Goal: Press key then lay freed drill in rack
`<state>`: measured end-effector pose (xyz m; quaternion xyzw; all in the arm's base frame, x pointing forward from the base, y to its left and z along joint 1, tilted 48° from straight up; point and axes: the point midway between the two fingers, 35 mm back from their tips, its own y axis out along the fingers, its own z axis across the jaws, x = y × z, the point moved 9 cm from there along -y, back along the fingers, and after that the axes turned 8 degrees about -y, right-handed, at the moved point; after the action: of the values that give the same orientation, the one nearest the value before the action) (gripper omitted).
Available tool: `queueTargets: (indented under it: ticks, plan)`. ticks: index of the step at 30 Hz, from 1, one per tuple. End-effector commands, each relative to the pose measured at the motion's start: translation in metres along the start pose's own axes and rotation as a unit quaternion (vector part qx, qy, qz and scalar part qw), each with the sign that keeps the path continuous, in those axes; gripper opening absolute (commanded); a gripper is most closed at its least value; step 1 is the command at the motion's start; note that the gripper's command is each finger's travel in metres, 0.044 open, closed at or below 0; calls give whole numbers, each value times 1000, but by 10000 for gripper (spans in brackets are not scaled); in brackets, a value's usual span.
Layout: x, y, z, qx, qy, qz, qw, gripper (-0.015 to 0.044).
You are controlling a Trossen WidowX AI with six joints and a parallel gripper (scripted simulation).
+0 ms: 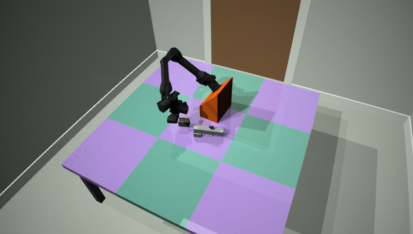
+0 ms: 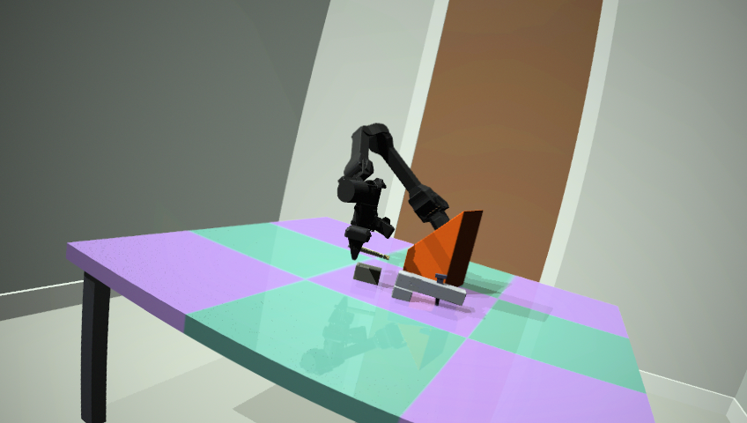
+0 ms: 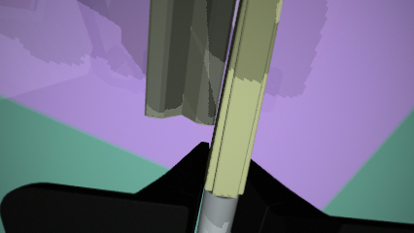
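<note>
The drill (image 1: 184, 118) (image 2: 374, 252) (image 3: 243, 131) is a long pale-yellow bit with a grey shank. My gripper (image 2: 354, 256) (image 3: 216, 151) is shut on the shank and holds the drill roughly level above the table. The rack (image 1: 183, 123) (image 2: 366, 273) (image 3: 180, 73) is a short olive-grey block with a lengthwise groove. In the wrist view the drill runs just right of the rack, partly overlapping its edge; the height gap is hard to judge. The light-grey holder bar (image 1: 207, 131) (image 2: 426, 285) stands apart from the drill, with the dark blue key (image 1: 212, 126) (image 2: 440, 277) on it.
An orange wedge (image 1: 224, 101) (image 2: 432, 251) stands behind the holder bar, close to the arm's lower end. A small grey block (image 1: 197, 135) (image 2: 402, 293) is under the bar's left end. All stand on a purple and green checkered table (image 1: 174, 179) (image 2: 251, 335).
</note>
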<state>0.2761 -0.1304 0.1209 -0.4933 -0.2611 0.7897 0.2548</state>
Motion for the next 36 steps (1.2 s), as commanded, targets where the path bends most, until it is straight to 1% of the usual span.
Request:
queueTargets:
  ticks: [1, 11, 25, 36]
  plan:
    - [-1, -1, 8, -2, 0, 1, 1000, 0]
    - [-3, -1, 24, -2, 0, 1, 1000, 0]
    - [-3, 24, 24, -2, 0, 1, 1000, 0]
    - [-4, 34, 24, -2, 0, 2, 1000, 0]
